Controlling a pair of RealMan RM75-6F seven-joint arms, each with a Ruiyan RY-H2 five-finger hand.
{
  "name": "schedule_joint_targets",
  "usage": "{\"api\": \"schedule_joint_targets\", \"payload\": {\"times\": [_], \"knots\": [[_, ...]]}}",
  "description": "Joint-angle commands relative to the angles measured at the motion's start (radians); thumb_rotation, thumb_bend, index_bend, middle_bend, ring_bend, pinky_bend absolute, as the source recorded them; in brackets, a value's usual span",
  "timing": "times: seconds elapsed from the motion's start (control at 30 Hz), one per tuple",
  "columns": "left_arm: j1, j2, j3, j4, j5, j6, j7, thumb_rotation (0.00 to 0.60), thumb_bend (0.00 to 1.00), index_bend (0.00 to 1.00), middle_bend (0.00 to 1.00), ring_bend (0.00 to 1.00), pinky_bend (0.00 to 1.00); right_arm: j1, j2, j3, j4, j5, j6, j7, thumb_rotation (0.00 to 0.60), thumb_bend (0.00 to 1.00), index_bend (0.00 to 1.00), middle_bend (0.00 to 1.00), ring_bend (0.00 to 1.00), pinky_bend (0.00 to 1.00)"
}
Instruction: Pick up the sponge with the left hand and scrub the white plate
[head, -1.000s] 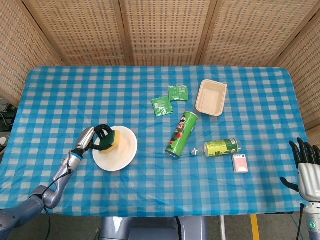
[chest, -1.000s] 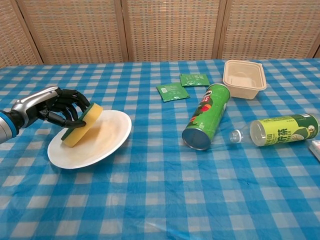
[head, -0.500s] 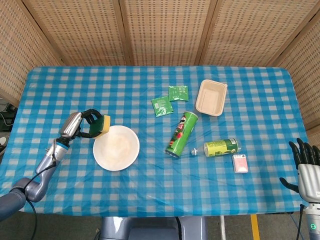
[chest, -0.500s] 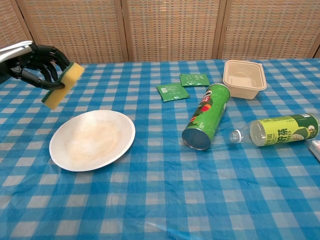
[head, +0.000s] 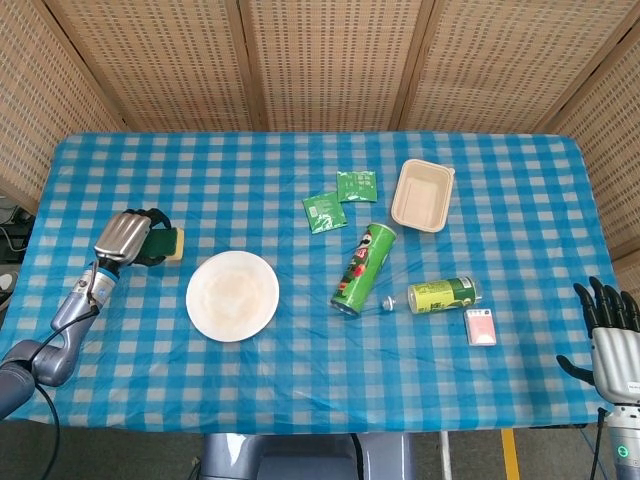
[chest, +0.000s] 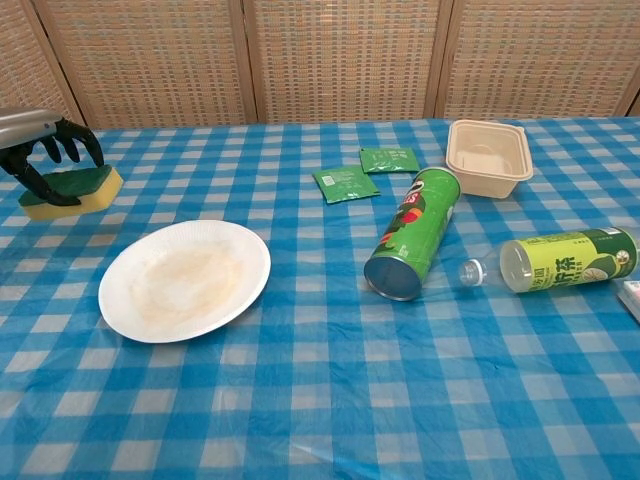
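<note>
The white plate (head: 232, 296) lies on the blue checked cloth at the left, empty, with a faint stain in its middle (chest: 185, 280). Left of it, my left hand (head: 125, 237) grips the yellow sponge with a green scouring side (head: 172, 243). In the chest view the sponge (chest: 75, 192) lies flat and low, green side up, with the left hand (chest: 40, 140) curled over it from above. I cannot tell whether the sponge touches the cloth. My right hand (head: 610, 330) hangs off the table's near right corner, fingers spread, holding nothing.
A green chips can (head: 364, 268) lies on its side mid-table, with a green-labelled bottle (head: 443, 295) and a small pink box (head: 481, 327) to its right. Behind them are a beige food container (head: 423, 195) and two green sachets (head: 325, 211).
My left hand lifted the sponge off the plate, carried it up and to the left, then lowered it beside the plate. The plate settled flat. The right hand barely moved.
</note>
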Motion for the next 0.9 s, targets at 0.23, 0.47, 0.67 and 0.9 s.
{"api": "schedule_joint_targets", "payload": {"times": [0.23,0.47,0.67,0.9], "knots": [[0.007,0.014,-0.025,-0.059,-0.088,0.003,0.215,0.600,0.00,0.00,0.00,0.00,0.01,-0.001,0.001,-0.001,-0.002,-0.001,0.000,0.001,0.600,0.00,0.00,0.00,0.00,0.00],[0.085,0.160,-0.059,-0.304,-0.100,0.136,0.181,0.600,0.00,0.00,0.00,0.00,0.00,-0.004,0.006,-0.006,-0.011,-0.018,0.009,0.007,0.600,0.00,0.00,0.00,0.00,0.00],[0.225,0.317,-0.045,-0.580,-0.127,0.311,0.236,0.600,0.00,0.00,0.00,0.00,0.00,-0.008,0.008,-0.010,-0.014,-0.032,0.019,0.013,0.600,0.00,0.00,0.00,0.00,0.00],[0.435,0.435,0.033,-0.918,-0.141,0.590,0.411,0.600,0.00,0.00,0.00,0.00,0.00,-0.011,0.007,-0.019,-0.010,-0.060,0.031,0.020,0.600,0.00,0.00,0.00,0.00,0.00]]}}
